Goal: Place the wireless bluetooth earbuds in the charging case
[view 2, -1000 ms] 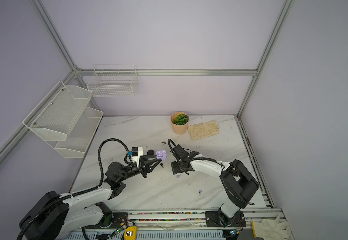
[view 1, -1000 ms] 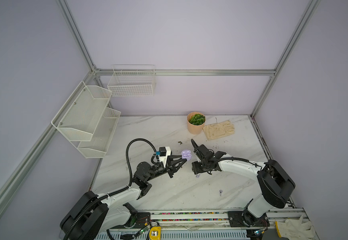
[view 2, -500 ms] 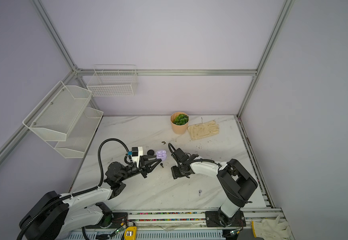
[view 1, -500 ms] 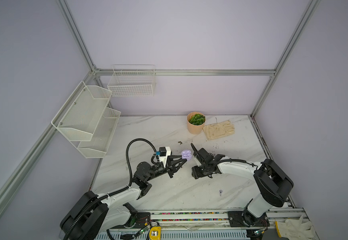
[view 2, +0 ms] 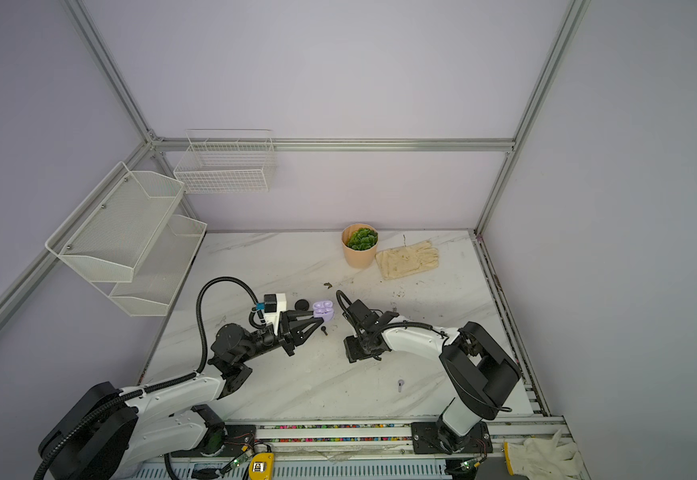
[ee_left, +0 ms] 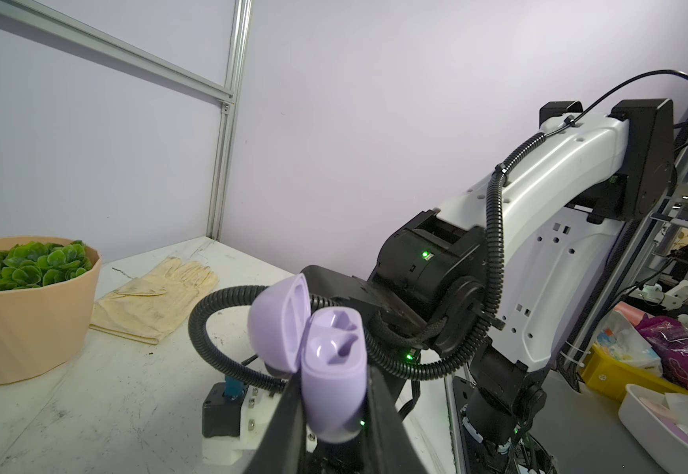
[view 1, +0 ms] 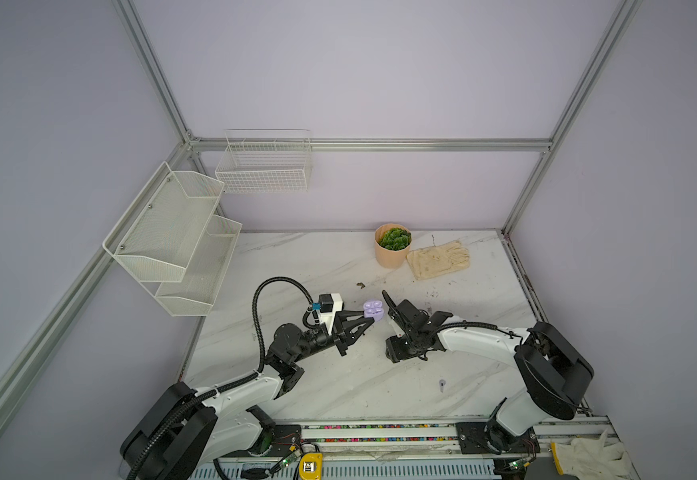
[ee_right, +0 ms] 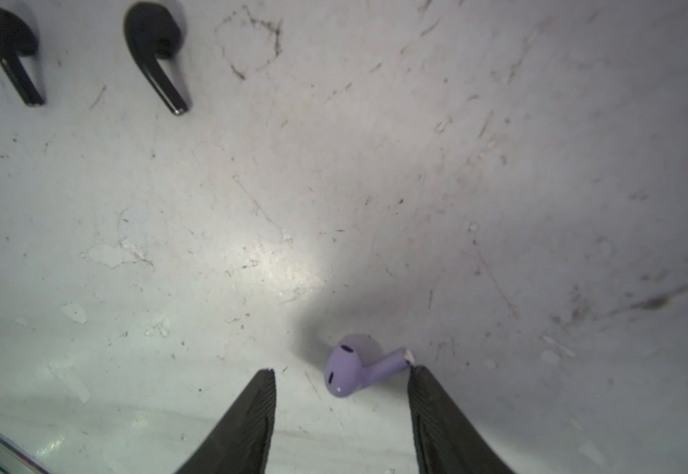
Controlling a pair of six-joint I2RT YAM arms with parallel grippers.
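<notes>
Two arms low over the table [view 1: 330, 266], wrists close together near its middle. On the yellow tag [view 1: 310, 466] by the front rail, a mark too small to read. On the right arm [ee_left: 559, 172], small green lights lit.

Left arm [view 1: 247, 386]: bent up from the front left base, forearm near level, wrist aimed across at the right arm. Left gripper [ee_left: 334, 390] closed hard on the base of the lilac case [ee_left: 336, 369], held clear of the table. Lid [ee_left: 278, 324] swung open, two sockets showing. From above, just beside a black case [view 2: 301, 304] resting on the table.

Right arm: sloping down from the front right base, wrist folded, tool pointing straight down. Right gripper [ee_right: 341, 372] about half spread, tips at the table, straddling a lilac earbud [ee_right: 352, 369] lying flat there. Stem tip against one finger [ee_right: 428, 402]; bulb apart from the other finger [ee_right: 252, 410]. Not clamped, not lifted.

Black earbuds [ee_right: 155, 45] side by side on the table in the right wrist view, stems parallel, well apart from the lilac earbud. Second lilac earbud [view 1: 442, 385] alone nearer the front rail, well apart from both grippers.

At the back of the table, a pot [view 1: 391, 257] of green leaves with a pale glove [view 1: 438, 259] lying just beside it.
</notes>
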